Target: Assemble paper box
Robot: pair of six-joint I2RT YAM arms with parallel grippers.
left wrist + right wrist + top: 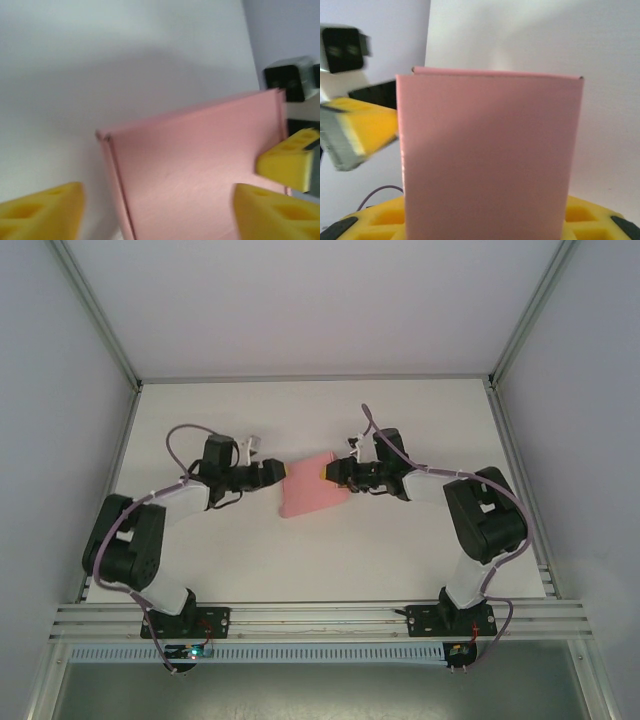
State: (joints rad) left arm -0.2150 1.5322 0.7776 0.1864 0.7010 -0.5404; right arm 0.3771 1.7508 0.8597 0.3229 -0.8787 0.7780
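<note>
The paper box is plain pink card folded into a flat rectangular shape, and it sits mid-table between the two arms. My right gripper is shut on its right end. In the right wrist view the box covers the jaw gap, with yellow fingers showing at both lower corners. My left gripper is open at the box's left end. Its yellow fingers stand wide on either side of the box, and the left one is apart from it. A right-gripper finger rests at the box's far corner.
The white table is ringed by an aluminium frame, with a rail along the near edge by the arm bases. White walls close in the left, right and back. Purple cables loop over both arms.
</note>
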